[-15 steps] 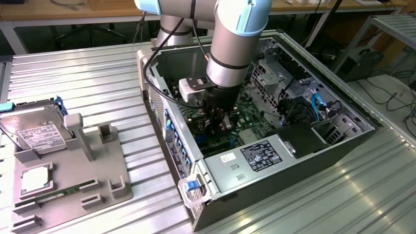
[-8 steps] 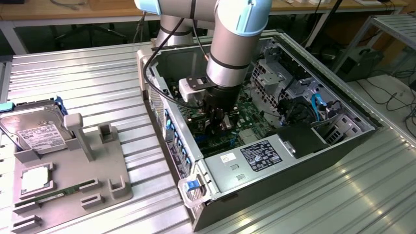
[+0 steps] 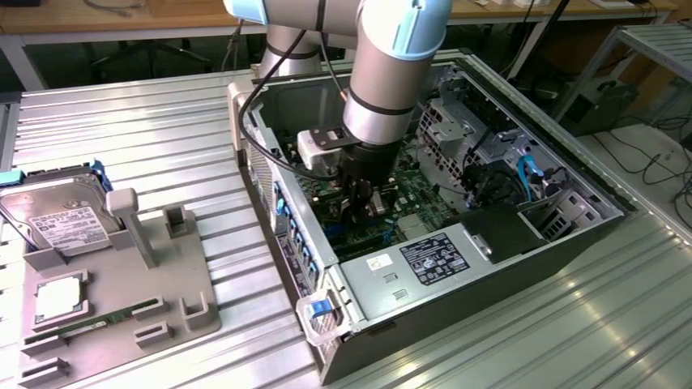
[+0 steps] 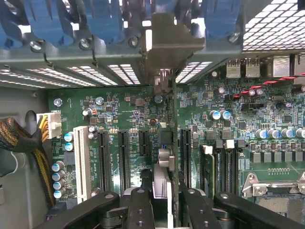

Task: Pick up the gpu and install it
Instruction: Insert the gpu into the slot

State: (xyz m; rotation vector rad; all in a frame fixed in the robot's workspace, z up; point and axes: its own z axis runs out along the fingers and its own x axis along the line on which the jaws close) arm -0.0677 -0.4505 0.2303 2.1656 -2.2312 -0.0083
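In the exterior view the arm [image 3: 384, 73] is reaching in from 12 o'clock and pointing almost straight down into the open computer case [image 3: 487, 308] lying on the ribbed metal counter [image 3: 141, 121]. Its gripper [image 3: 365, 203] is hanging just above the motherboard [image 3: 416, 182]. At 9 o'clock of the case, a grey parts holder [image 3: 173, 300] is carrying a hard drive [image 3: 54, 219].

In the wrist view the jaws are pinching the gpu [image 4: 166, 157] edge-on, narrow against its two faces. Its metal bracket [image 4: 167, 43] is meeting the case's vented rear wall [image 4: 95, 71], and the card is standing over the motherboard among the black slots [image 4: 123, 157]. Whether it is seated, I cannot tell.
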